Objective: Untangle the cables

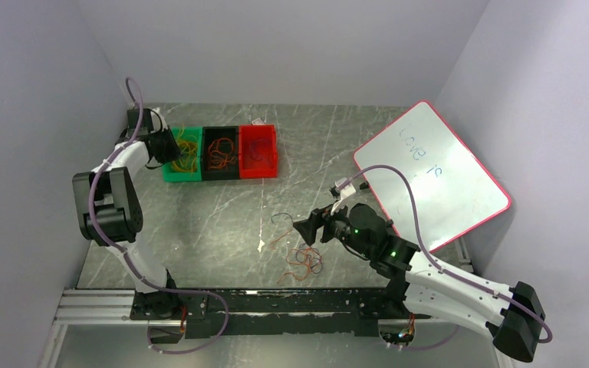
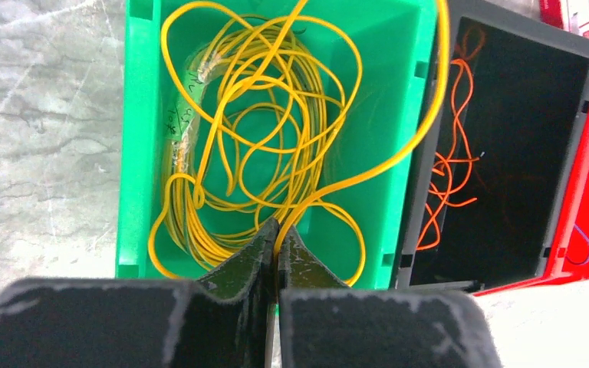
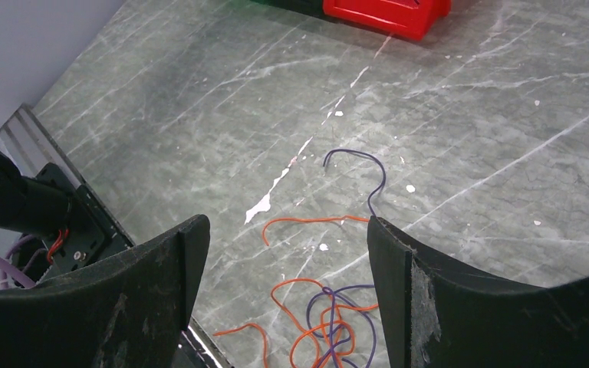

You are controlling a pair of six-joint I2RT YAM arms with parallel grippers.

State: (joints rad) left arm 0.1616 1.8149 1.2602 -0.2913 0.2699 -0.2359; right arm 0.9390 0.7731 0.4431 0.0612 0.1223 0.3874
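As the left hand [image 2: 278, 238] clamps shut on a yellow cable [image 2: 368, 172] over the green bin [image 2: 134, 153] at ten o'clock, the right hand [image 3: 285, 227] hangs wide open, empty, above tangled cables [image 3: 330, 322] at six.

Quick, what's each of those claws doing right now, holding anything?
Left gripper: closed on a yellow cable over the green bin.
Right gripper: open, empty, above the orange and purple cables.

Overhead view of whole table [image 1: 314, 153]; close wrist views down onto green bin [image 2: 387, 92] and cables [image 3: 330, 322].
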